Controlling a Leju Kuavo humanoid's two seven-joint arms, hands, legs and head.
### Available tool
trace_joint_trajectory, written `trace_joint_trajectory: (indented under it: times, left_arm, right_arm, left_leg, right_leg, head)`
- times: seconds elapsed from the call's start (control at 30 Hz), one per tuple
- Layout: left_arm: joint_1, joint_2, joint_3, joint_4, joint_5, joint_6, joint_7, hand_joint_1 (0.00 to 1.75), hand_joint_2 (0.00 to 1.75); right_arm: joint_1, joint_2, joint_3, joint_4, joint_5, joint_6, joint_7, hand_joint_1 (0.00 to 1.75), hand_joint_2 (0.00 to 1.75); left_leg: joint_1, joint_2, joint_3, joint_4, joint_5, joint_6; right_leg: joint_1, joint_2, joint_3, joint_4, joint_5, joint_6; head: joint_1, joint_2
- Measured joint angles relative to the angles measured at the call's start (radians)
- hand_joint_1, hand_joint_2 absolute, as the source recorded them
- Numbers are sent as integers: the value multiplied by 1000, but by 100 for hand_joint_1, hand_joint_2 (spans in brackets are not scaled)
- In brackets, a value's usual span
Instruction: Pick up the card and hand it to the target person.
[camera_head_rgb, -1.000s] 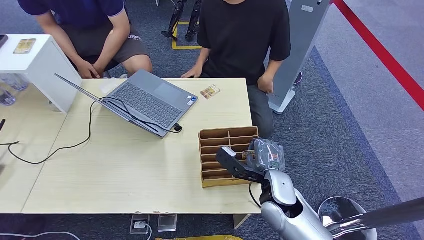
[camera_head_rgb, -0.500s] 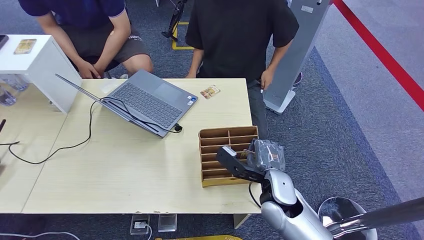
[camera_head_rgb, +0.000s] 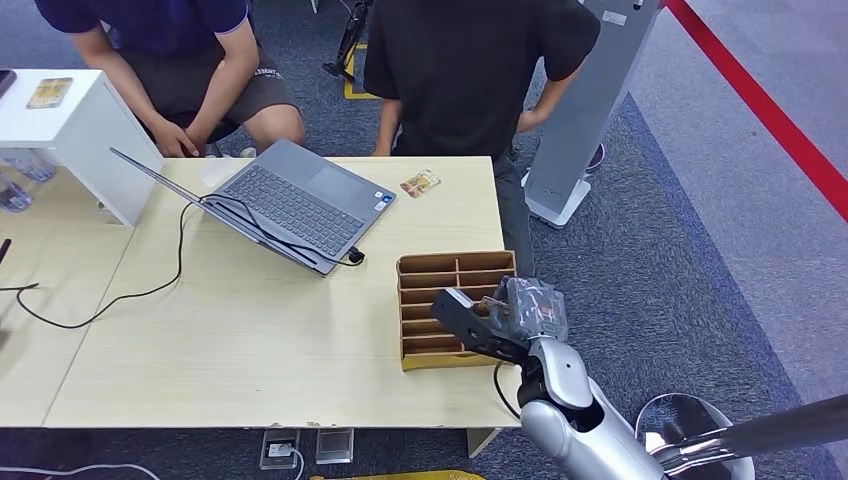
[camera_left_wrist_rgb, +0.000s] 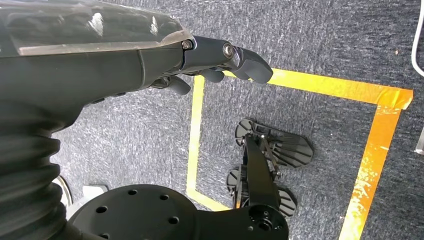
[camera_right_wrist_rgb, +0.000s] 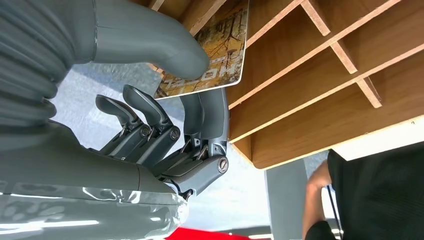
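Observation:
A wooden slotted organizer (camera_head_rgb: 432, 268) stands at the table's near right corner. My right hand (camera_head_rgb: 520, 312) is at its right side. In the right wrist view a printed card (camera_right_wrist_rgb: 220, 50) sticks out of one slot of the organizer (camera_right_wrist_rgb: 325, 75), pinched between the thumb (camera_right_wrist_rgb: 150, 40) and a finger (camera_right_wrist_rgb: 212, 115). A second card (camera_head_rgb: 420, 184) lies flat at the far table edge. A person in a black shirt (camera_head_rgb: 470, 70) stands behind that edge. My left hand (camera_left_wrist_rgb: 215, 55) hangs over the carpet, holding nothing, with its fingers loosely extended.
An open laptop (camera_head_rgb: 290, 205) with a cable sits mid-table. A seated person in a blue shirt (camera_head_rgb: 170, 40) is at the far left, beside a white shelf (camera_head_rgb: 80, 130). A grey stand (camera_head_rgb: 590, 100) rises right of the table, and a red floor line (camera_head_rgb: 770, 110) runs beyond it.
The person in black has straightened up and taken the hand off the table. My right hand has crept slightly left along the organizer, still pinching the card.

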Motion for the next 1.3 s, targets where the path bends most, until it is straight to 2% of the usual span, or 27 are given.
trace_joint_trajectory:
  times: [0.27,0.7,0.9,1.0,1.13,1.3]
  left_arm:
    - [0,0,0,0,3,-2,1,0,175]
    - [1,0,0,0,3,-8,-6,0,175]
    - [1,0,-2,0,-14,-16,-9,0,175]
    - [-1,0,-9,0,-31,-27,-12,0,175]
    - [-8,0,-22,0,-45,-39,-14,0,175]
    - [-13,0,-37,0,-52,-41,-19,0,175]
  right_arm:
    - [1,-10,8,-78,11,-77,-23,173,175]
    - [59,-65,-30,-343,97,-266,-91,173,175]
    - [80,-74,-47,-398,196,-347,-192,173,175]
    - [55,-69,-47,-347,217,-389,-279,173,175]
    - [-38,-33,-34,-176,194,-496,-384,173,175]
    - [-173,26,-12,64,183,-567,-426,173,175]
  left_leg:
    - [0,0,0,0,0,0]
    - [0,0,0,0,0,0]
    - [0,0,-1,0,0,0]
    - [0,0,-1,0,0,0]
    - [0,0,-1,0,1,0]
    - [0,-1,-2,0,1,0]
  right_leg:
    - [0,0,0,0,0,0]
    - [0,0,-1,0,0,0]
    - [0,0,0,0,0,0]
    - [0,0,0,0,0,0]
    - [0,0,0,0,0,0]
    - [0,-1,0,1,1,1]
  head:
    - [0,0]
    - [0,0]
    - [-1,0]
    - [-1,0]
    - [0,0]
    - [0,0]
